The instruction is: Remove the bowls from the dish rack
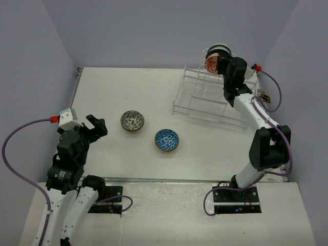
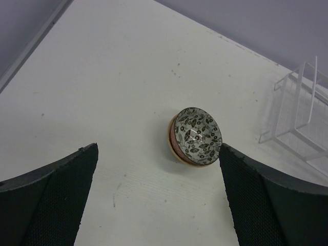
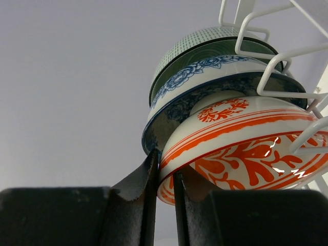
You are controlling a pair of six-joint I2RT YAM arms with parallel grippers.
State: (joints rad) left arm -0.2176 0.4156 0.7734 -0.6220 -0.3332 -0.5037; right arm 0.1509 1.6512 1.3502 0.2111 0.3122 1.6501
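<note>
Two jaws tight on orange bowl (image 3: 241,148)

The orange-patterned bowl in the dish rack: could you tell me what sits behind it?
A blue-and-white floral ceramic bowl, then a green dotted bowl; anything further back is covered.

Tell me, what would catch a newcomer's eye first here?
Probably the orange-patterned bowl, one of several standing on edge in the dish rack at the far right, its rim pinched by the right pincer. Next, two bowls sit upright mid-table: a black-and-white leafy bowl and, beside it, a blue bowl.
</note>
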